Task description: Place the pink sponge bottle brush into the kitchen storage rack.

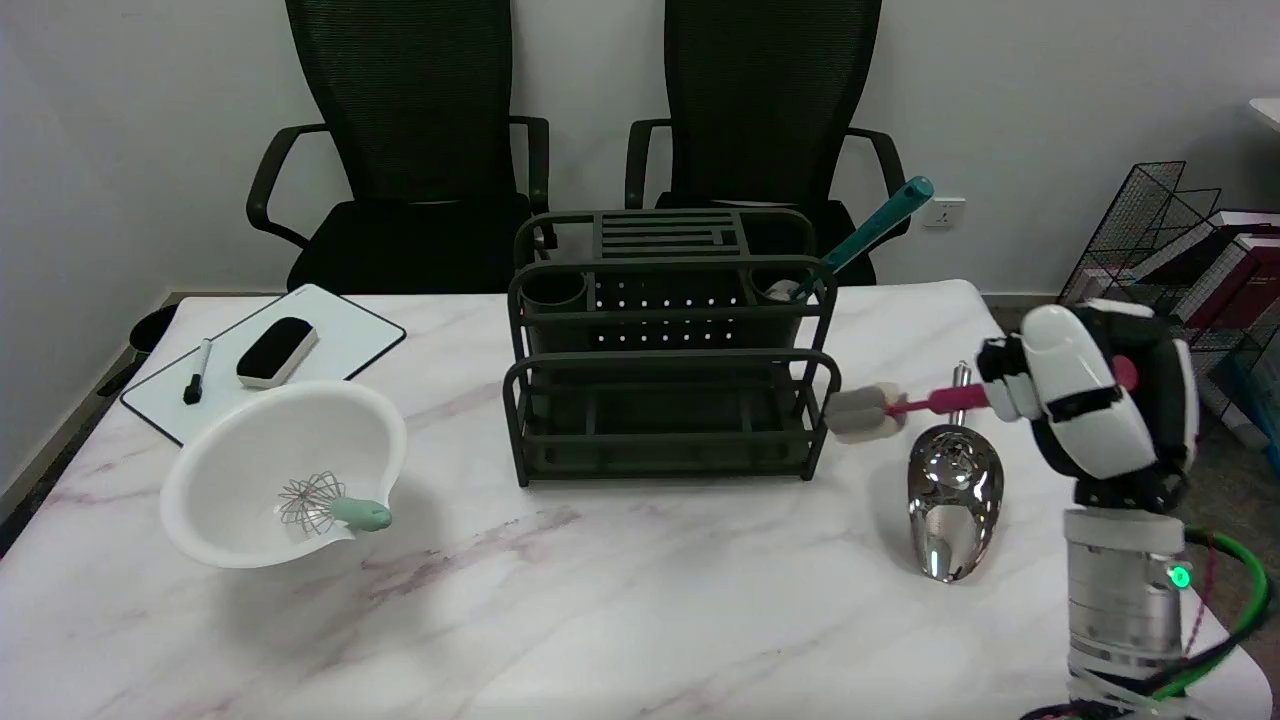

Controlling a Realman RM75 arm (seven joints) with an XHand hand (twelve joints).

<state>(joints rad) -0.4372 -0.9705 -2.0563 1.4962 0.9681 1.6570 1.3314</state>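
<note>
Head view, right hand (pixel 1085 400) holding brush (pixel 890 405), sponge beside rack (pixel 665 400) edge

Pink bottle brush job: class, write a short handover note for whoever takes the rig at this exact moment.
Right hand: holds the pink bottle brush by its handle, roughly level, sponge end pointing at the rack.
Brush: in the air above the table, sponge end just beside the right end of the storage rack; not inside it.
Beneath the brush lies a shiny metal scoop.
Done: brush picked up and brought to the rack.
Left: get it into the rack, let go.
</note>
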